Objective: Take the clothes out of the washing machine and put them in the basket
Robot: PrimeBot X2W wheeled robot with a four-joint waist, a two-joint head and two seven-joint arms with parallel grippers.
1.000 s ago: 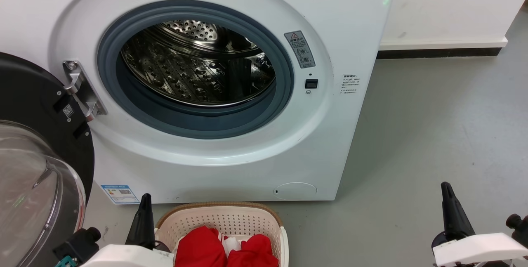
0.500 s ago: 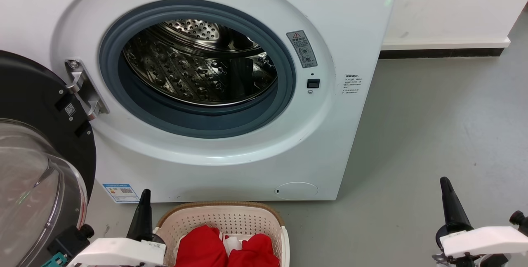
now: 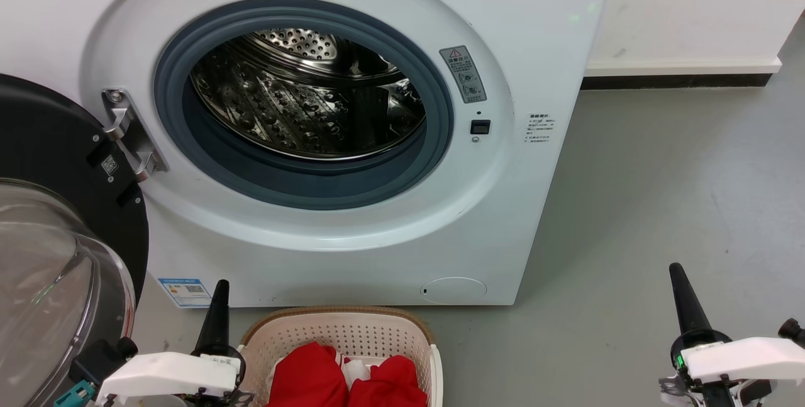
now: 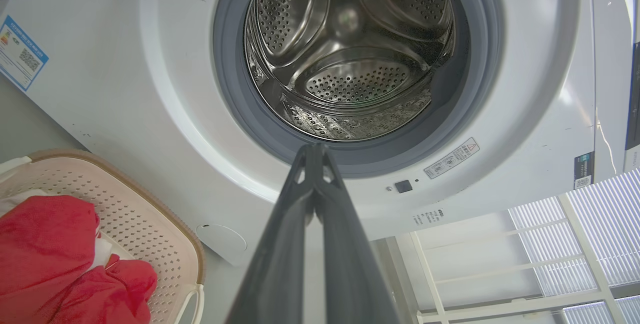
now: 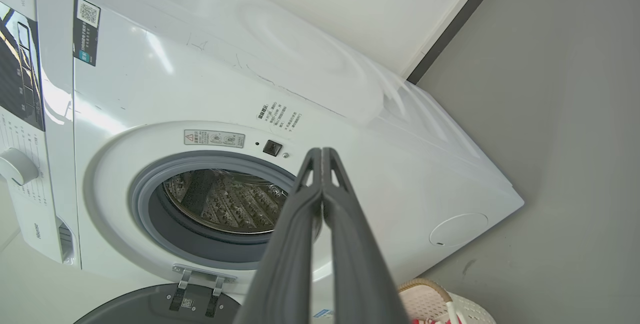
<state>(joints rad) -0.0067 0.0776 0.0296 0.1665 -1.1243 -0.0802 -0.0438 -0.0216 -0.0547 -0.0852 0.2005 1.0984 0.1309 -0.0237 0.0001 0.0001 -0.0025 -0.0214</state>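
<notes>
The white washing machine (image 3: 516, 42) stands with its black-framed glass door (image 3: 56, 256) swung open to the left; its steel drum (image 3: 302, 92) holds no fabric that I can see, also in the left wrist view (image 4: 350, 53). Bright red clothes (image 3: 346, 379) with a bit of white lie in the cream basket (image 3: 339, 331) on the floor before the machine. My left gripper (image 3: 220, 287) is shut and bare, just left of the basket. My right gripper (image 3: 678, 272) is shut and bare, far to the right above the floor. Both wrist views show the fingertips pressed together (image 4: 314, 148) (image 5: 321, 151).
Grey floor (image 3: 660, 193) stretches to the right of the machine up to a white wall with a dark skirting (image 3: 673, 80). The open door takes up the lower left. The basket rim (image 5: 425, 284) shows in the right wrist view.
Both grippers have risen a little in the head view and stay shut. The camera has shifted slightly, so the machine sits a touch further right. The clothes lie unchanged in the basket.
</notes>
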